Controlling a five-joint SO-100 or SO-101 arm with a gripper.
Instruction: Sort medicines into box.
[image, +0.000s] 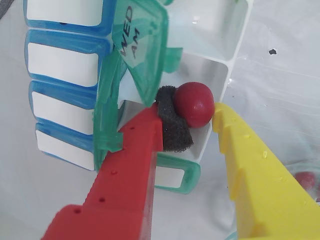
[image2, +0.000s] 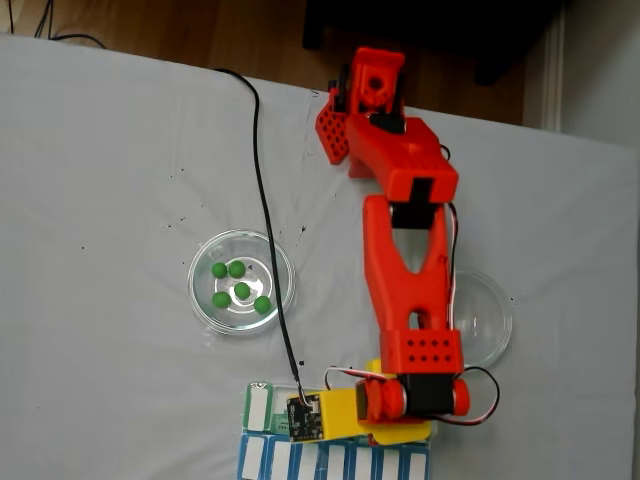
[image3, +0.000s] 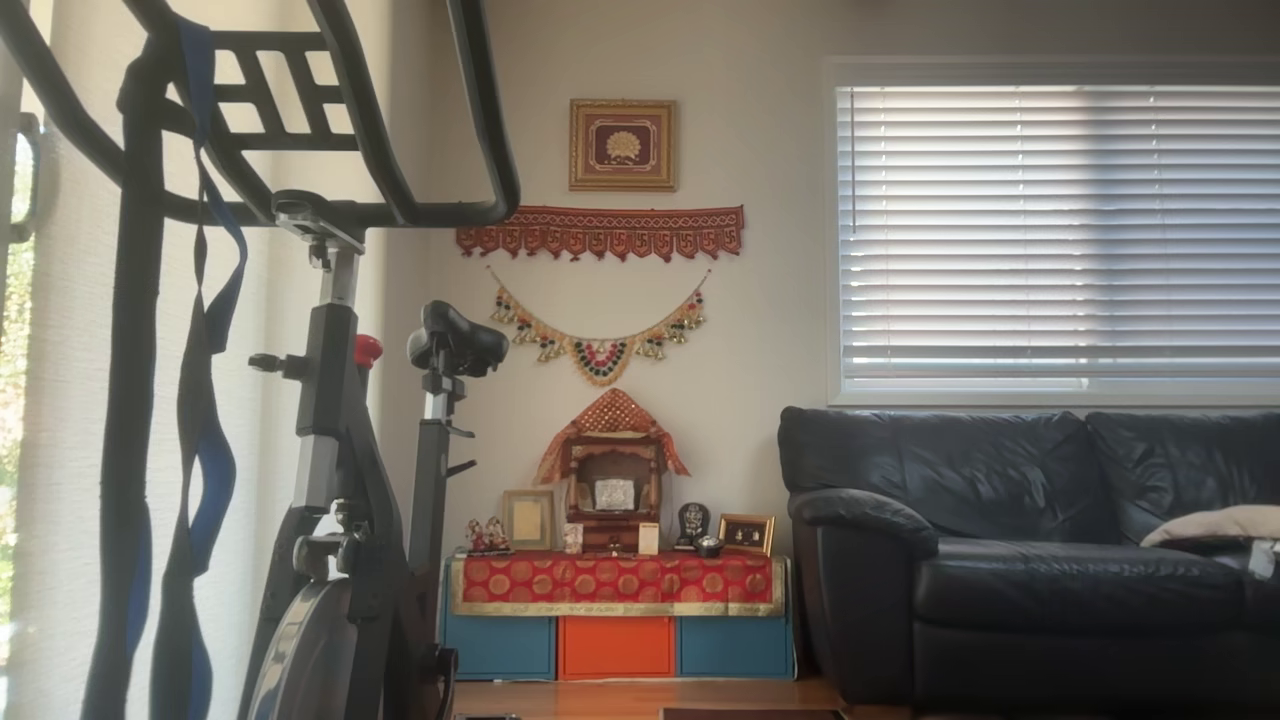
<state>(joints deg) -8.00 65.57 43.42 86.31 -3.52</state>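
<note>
In the wrist view a dark red medicine ball (image: 195, 104) sits pinched between the black foam pad (image: 172, 127) on the red finger and the tip of the yellow finger (image: 222, 114). My gripper (image: 189, 111) is shut on it and holds it over an open white compartment (image: 212, 70) of the box (image: 62, 70). The green "WED AM" lid (image: 135, 45) stands flipped up beside it. In the fixed view the red arm (image2: 405, 280) reaches down to the box (image2: 335, 460) at the bottom edge. Several green medicine balls (image2: 240, 285) lie in a clear dish (image2: 205, 262).
A second clear dish (image2: 490, 318) sits right of the arm, partly under it; the wrist view shows another red ball (image: 305, 179) there. A black cable (image2: 262, 200) crosses the white table. The other view shows a room with an exercise bike (image3: 340, 480) and sofa (image3: 1030, 550).
</note>
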